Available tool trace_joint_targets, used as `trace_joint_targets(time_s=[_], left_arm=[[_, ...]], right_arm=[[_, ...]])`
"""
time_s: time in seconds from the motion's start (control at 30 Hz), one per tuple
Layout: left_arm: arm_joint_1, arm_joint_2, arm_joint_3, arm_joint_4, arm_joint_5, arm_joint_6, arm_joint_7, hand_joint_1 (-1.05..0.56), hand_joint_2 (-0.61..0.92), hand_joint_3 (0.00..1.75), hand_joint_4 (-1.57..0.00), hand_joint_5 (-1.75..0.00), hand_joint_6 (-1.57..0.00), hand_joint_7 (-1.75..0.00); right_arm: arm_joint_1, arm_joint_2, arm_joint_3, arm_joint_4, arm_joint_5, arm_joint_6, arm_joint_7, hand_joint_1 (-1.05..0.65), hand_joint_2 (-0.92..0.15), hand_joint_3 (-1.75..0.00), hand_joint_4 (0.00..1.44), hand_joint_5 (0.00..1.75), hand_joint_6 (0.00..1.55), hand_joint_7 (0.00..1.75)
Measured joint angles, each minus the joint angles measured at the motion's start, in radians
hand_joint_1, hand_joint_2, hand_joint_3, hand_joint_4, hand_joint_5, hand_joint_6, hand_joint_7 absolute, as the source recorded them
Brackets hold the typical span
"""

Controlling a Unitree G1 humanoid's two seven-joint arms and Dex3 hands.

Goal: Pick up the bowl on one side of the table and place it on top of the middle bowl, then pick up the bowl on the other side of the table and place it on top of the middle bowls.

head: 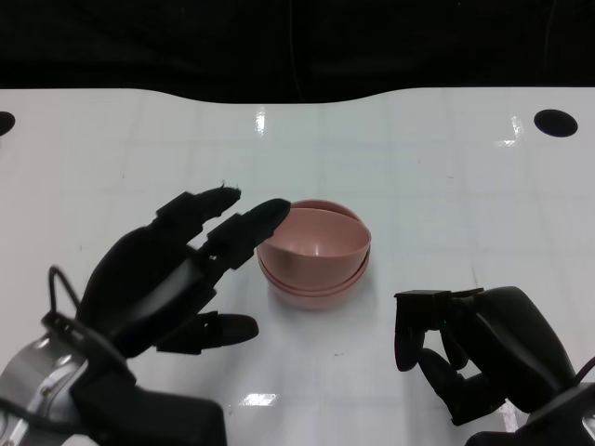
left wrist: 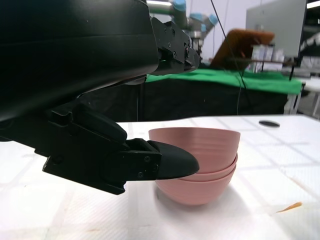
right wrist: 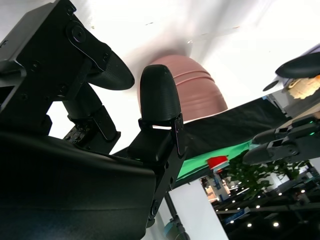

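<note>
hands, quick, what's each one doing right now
Left robot hand: open, fingers spread beside the stack of pink bowls, holding nothing.
Right robot hand: fingers curled in, holding nothing, apart from the bowls.

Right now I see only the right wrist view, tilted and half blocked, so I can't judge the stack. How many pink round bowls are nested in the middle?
Observer: Three pink round bowls sit nested, clear side-on in the left wrist view.
Operator: Is the left hand holding them?
Observer: No. In the head view the left hand is spread and holds nothing. Its fingers reach the stack's rim, but I cannot tell whether they touch it.
Operator: And my right hand?
Observer: The right hand is curled in on nothing, low over the white table, apart from the stack.
</note>
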Motion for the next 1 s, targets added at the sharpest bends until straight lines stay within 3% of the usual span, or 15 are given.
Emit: trace_joint_targets(time_s=[0.13,0.33,0.43,0.5,0.57,0.63,0.67,0.73,0.87,1.0], left_arm=[[0.076,-0.007,0.045,-0.007,-0.044,-0.084,0.093,-0.38,0.92,0.27,-0.17,-1.04,-0.49,-0.18],[0.211,-0.018,0.105,-0.078,-0.145,-0.105,0.087,-0.32,0.92,0.3,-0.23,-1.17,-0.57,-0.3],[0.251,-0.018,0.12,-0.092,-0.196,-0.13,0.065,-0.27,0.92,0.32,-0.34,-1.26,-0.45,-0.7],[0.269,-0.024,0.124,-0.092,-0.243,-0.154,0.05,-0.25,0.92,0.31,-0.4,-1.29,-0.46,-0.78],[0.276,-0.038,0.127,-0.092,-0.305,-0.149,0.014,-0.21,0.91,0.32,-0.57,-1.32,-0.64,-0.87],[0.28,-0.049,0.138,-0.09,-0.369,-0.121,-0.03,-0.16,0.82,0.53,-0.69,-1.35,-0.79,-0.84],[0.283,-0.055,0.143,-0.086,-0.398,-0.111,-0.048,-0.13,0.71,0.76,-0.76,-1.42,-0.86,-0.87],[0.284,-0.069,0.146,-0.072,-0.445,-0.101,-0.08,-0.11,0.61,0.99,-0.81,-1.47,-0.89,-0.98],[0.272,-0.084,0.156,-0.015,-0.496,-0.103,-0.117,-0.1,0.49,1.23,-0.84,-1.59,-0.83,-1.28],[0.257,-0.113,0.161,0.039,-0.5,-0.117,-0.12,-0.1,0.41,1.36,-0.85,-1.7,-0.79,-1.43]], right_arm=[[0.008,-0.001,0.0,0.0,0.0,-0.002,0.0,-0.04,-0.15,-1.55,1.01,1.75,0.83,1.65],[0.017,-0.007,-0.002,-0.001,0.001,-0.012,0.0,-0.06,-0.16,-1.55,1.01,1.75,0.82,1.65],[0.017,-0.009,-0.004,-0.002,0.004,-0.017,0.0,-0.05,-0.16,-1.54,1.01,1.75,0.82,1.64],[0.017,-0.01,-0.005,-0.001,0.007,-0.02,0.001,-0.06,-0.17,-1.54,1.01,1.75,0.82,1.64],[0.01,-0.01,-0.006,0.014,0.009,-0.026,0.0,-0.05,-0.18,-1.53,1.0,1.75,0.81,1.62],[-0.005,-0.009,-0.006,0.042,0.012,-0.027,0.0,-0.05,-0.19,-1.53,0.98,1.75,0.8,1.6],[-0.011,-0.009,-0.006,0.053,0.015,-0.028,0.0,-0.05,-0.19,-1.52,0.98,1.75,0.8,1.6],[-0.033,-0.008,-0.006,0.082,0.02,-0.032,-0.001,-0.05,-0.19,-1.52,0.98,1.75,0.8,1.6],[-0.069,-0.005,-0.006,0.127,0.02,-0.037,-0.009,-0.07,-0.17,-1.52,0.98,1.75,0.81,1.59],[-0.092,-0.003,-0.002,0.177,0.02,-0.056,-0.029,-0.09,-0.15,-1.55,1.0,1.75,0.84,1.56]])
